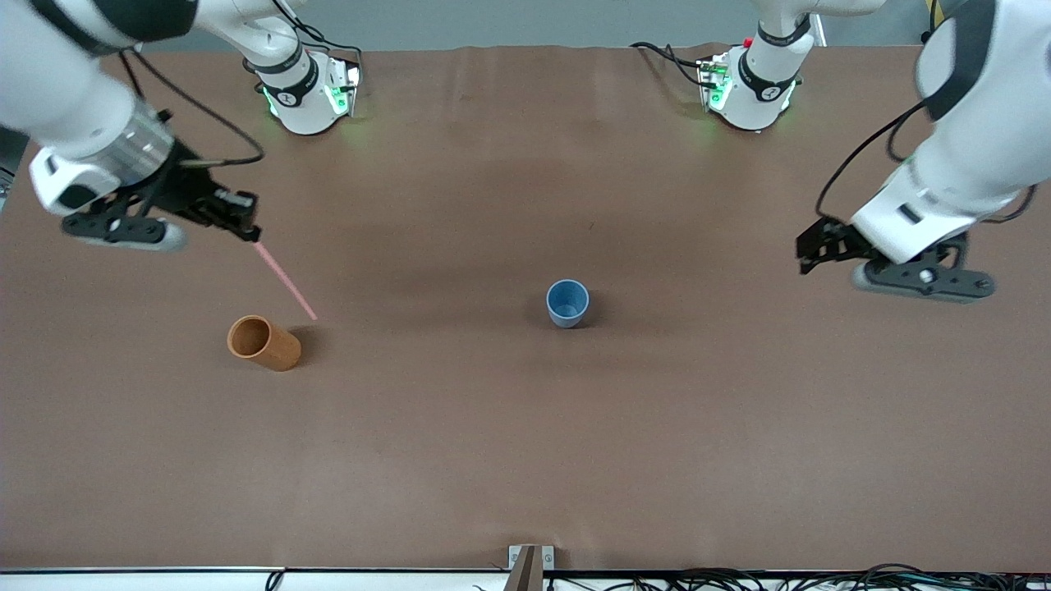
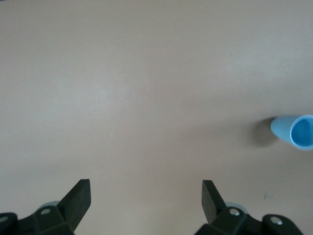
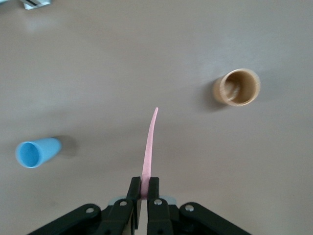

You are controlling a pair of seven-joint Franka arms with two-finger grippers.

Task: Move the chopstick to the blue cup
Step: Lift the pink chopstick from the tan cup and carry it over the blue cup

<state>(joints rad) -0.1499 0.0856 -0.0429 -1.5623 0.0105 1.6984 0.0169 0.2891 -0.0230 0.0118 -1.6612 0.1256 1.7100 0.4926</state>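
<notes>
The right gripper (image 1: 246,226), jaws clenched on the chopstick (image 1: 285,280), hangs tilted over the surface (image 1: 525,460) near the orange cup (image 1: 263,343). To do this well, carry the stick upright over the blue cup (image 1: 567,303), then lower. The left gripper (image 1: 809,250) waits with its jaws released.

The light-blue tapered cup (image 2: 297,131) is cut by the left wrist view's edge — the thin pale-pink chopstick (image 3: 149,152) has its gripped end hidden between black fingers (image 3: 153,192).
</notes>
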